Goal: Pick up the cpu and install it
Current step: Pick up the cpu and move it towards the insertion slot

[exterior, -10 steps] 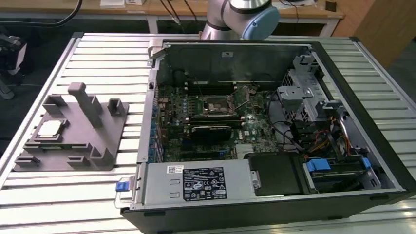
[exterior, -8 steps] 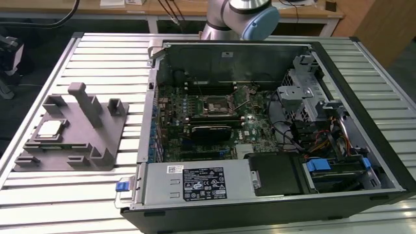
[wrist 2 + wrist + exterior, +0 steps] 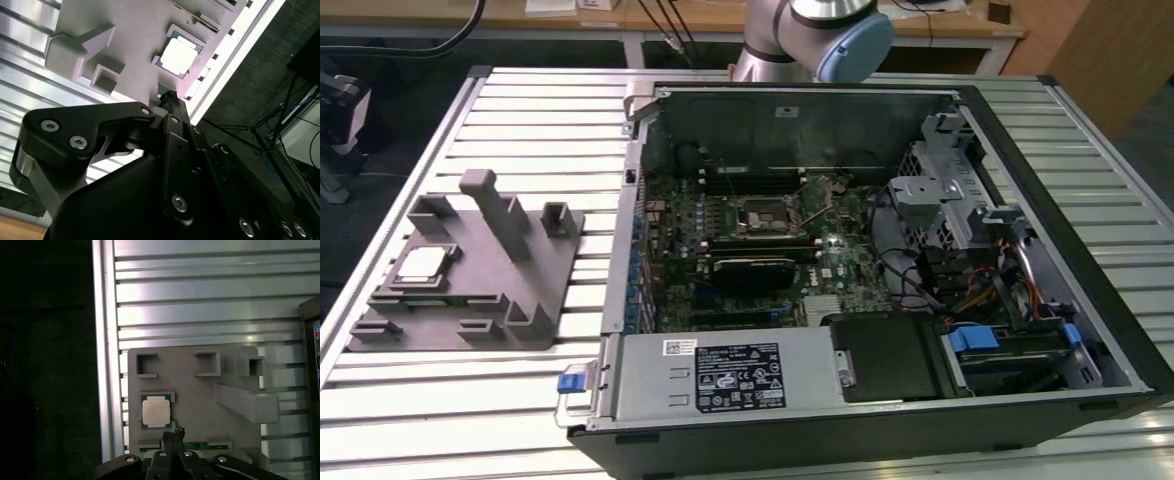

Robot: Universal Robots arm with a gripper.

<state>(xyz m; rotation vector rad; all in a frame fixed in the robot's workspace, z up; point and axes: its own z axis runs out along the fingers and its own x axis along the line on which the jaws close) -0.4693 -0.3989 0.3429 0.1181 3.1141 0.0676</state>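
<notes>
a: how far along is this?

b: barely begun, by my reading. the cpu (image 3: pixel 155 411) lies flat in its square recess on the grey fixture (image 3: pixel 200 405), silver top up, and nothing grips it. the socket (image 3: pixel 767 215) on the motherboard (image 3: pixel 841 265) sits bare inside the open computer case (image 3: pixel 787 125), so both the pick and the install are left to do.

a: and the gripper?

b: the gripper (image 3: pixel 172 434) hangs over the fixture, its tips close beside the cpu's edge in both wrist views. the fingers look pressed together with nothing between them. i can't tell how high above the chip they are.

a: what does the exterior view add?

b: the layout. the fixture stands on the slatted table (image 3: pixel 520 120) at the exterior view's left, well apart from the case. the arm (image 3: pixel 814 35) rises behind the case. this view also gives the socket the chip is meant for.

a: and the wrist views?

b: the chip close up. the first wrist view looks squarely at it in its recess. the second wrist view looks along the gripper's black body and catches the cpu at a slant, near the table's edge.
</notes>
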